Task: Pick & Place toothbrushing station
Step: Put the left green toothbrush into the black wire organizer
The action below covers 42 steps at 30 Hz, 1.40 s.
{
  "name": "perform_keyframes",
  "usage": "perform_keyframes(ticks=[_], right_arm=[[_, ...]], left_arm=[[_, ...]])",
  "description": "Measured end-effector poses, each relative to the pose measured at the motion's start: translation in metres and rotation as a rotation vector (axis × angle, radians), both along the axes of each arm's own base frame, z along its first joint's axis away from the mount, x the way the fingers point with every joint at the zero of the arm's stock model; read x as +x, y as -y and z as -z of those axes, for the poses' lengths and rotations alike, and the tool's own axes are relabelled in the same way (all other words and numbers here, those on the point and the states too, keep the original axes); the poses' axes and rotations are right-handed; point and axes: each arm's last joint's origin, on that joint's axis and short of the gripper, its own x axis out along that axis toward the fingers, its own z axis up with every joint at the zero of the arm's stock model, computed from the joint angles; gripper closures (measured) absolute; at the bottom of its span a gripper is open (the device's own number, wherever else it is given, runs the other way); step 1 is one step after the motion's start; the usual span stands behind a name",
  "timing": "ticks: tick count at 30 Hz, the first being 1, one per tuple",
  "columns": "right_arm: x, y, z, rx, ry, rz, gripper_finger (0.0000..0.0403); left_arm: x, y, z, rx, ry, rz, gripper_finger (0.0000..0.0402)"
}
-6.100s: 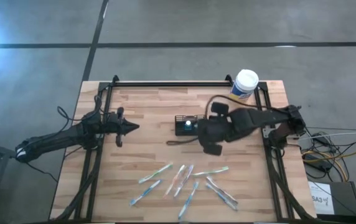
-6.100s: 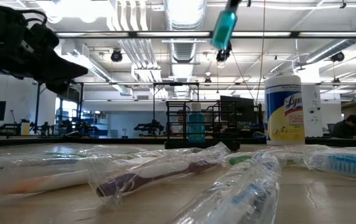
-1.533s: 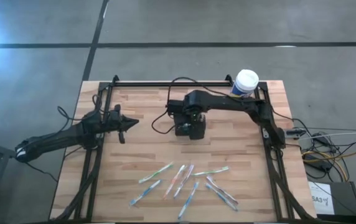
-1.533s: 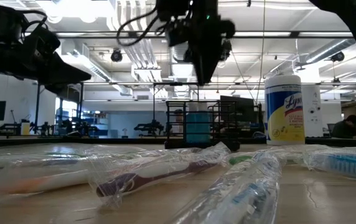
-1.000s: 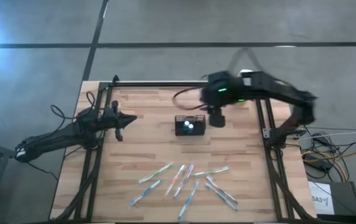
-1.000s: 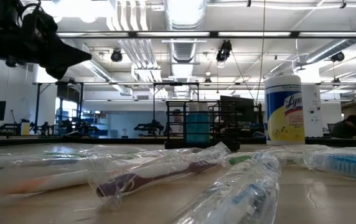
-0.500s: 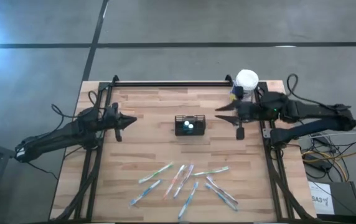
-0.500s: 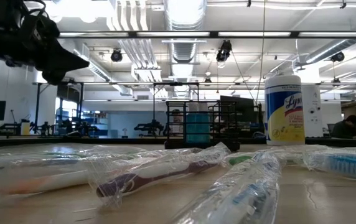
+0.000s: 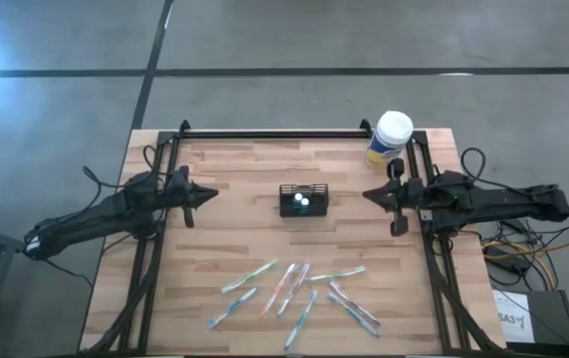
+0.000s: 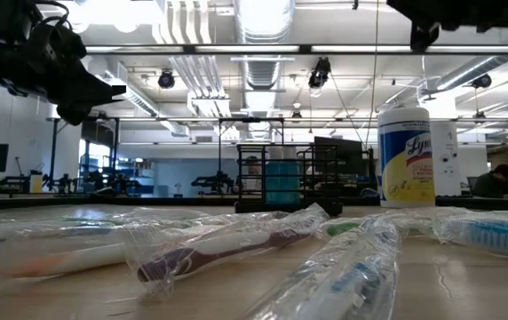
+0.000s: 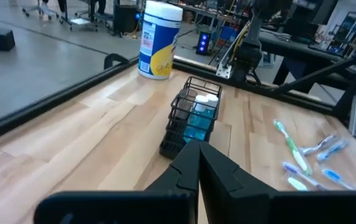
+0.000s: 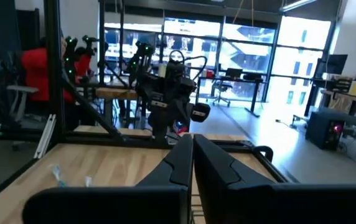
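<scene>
- Caddy (image 9: pixel 303 200) stands mid-table, left of the wipes canister (image 9: pixel 391 136), holding two blue bottles.
- My right gripper (image 9: pixel 372 194) and left gripper (image 9: pixel 208 195) flank it, well apart, fingers closed and empty.
- Risk: grabbing the thin mesh off-centre could tip it and spill the bottles.

The toothbrushing station (image 9: pixel 303 200) stands mid-table (image 9: pixel 235 239). The canister (image 9: pixel 391 137) is behind it to the right; the wrapped toothbrushes (image 9: pixel 294 292) lie before it. The left gripper (image 9: pixel 208 194) is left of it, the right gripper (image 9: pixel 369 194) right.
</scene>
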Motion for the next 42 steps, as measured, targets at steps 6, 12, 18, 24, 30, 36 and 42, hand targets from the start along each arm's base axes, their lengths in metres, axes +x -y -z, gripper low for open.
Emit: perform_keyframes(ticks=[6, 12, 18, 24, 30, 36, 42], right_arm=[[-0.007, 0.0, 0.031, 0.032, 0.039, -0.008, 0.0394], [-0.013, -0.001, 0.066, 0.079, 0.067, -0.024, 0.0394], [-0.016, 0.0, 0.079, 0.097, 0.053, -0.014, 0.0394], [-0.016, 0.0, 0.078, 0.082, 0.056, -0.017, 0.0394], [-0.015, 0.0, 0.08, 0.032, 0.038, -0.01, 0.0394], [-0.013, -0.001, 0.081, 0.03, 0.023, -0.012, 0.0394], [-0.014, -0.001, 0.081, 0.031, 0.025, -0.012, 0.0394]], left_arm=[[0.0, 0.0, -0.003, -0.028, 0.016, -0.001, 0.0394], [0.0, 0.003, -0.01, -0.035, 0.039, 0.091, 0.0394], [0.0, 0.008, -0.005, -0.06, 0.006, 0.15, 0.0395], [0.002, 0.01, -0.01, -0.04, 0.013, 0.103, 0.0399], [0.013, 0.019, -0.022, -0.082, -0.02, 0.143, 0.04], [0.04, 0.044, -0.042, -0.12, -0.127, 0.175, 0.04], [0.068, 0.078, -0.065, -0.128, -0.267, 0.201, 0.0392]])
